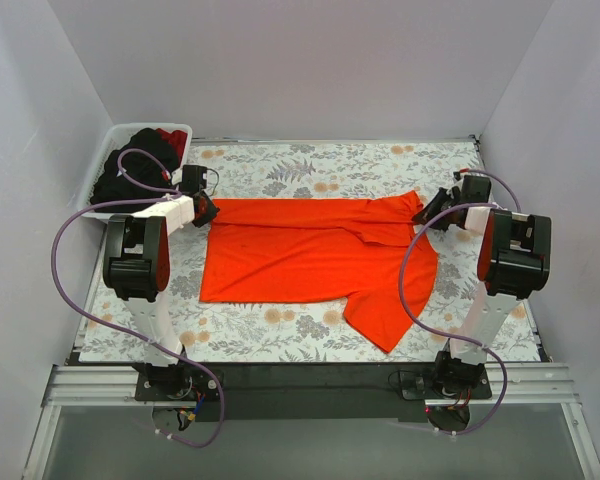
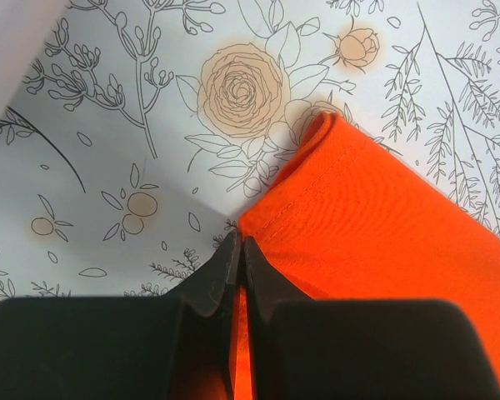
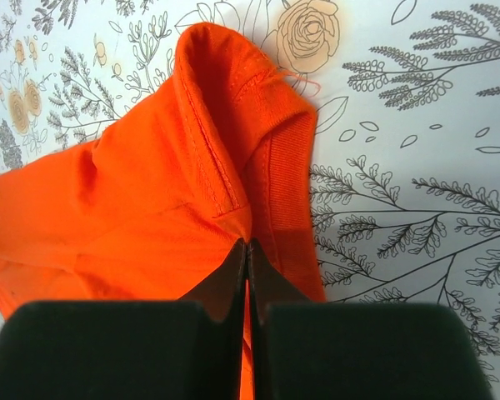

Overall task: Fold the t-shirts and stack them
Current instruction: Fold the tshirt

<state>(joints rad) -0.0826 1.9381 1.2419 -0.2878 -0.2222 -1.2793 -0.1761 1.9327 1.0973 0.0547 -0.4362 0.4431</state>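
The bright orange t-shirt [image 1: 310, 260] lies spread across the middle of the table, partly folded lengthwise, with one sleeve [image 1: 390, 315] pointing to the near right. My left gripper [image 1: 206, 208] is shut on the shirt's far-left hem corner [image 2: 317, 208]. My right gripper [image 1: 427, 213] is shut on the far-right end by the collar [image 3: 233, 142]. Black and dark red shirts [image 1: 140, 160] lie heaped in the basket at the far left.
A white plastic basket [image 1: 180, 130] stands at the far left corner of the flower-patterned tablecloth [image 1: 310, 165]. White walls close in the table on three sides. Purple cables loop off both arms.
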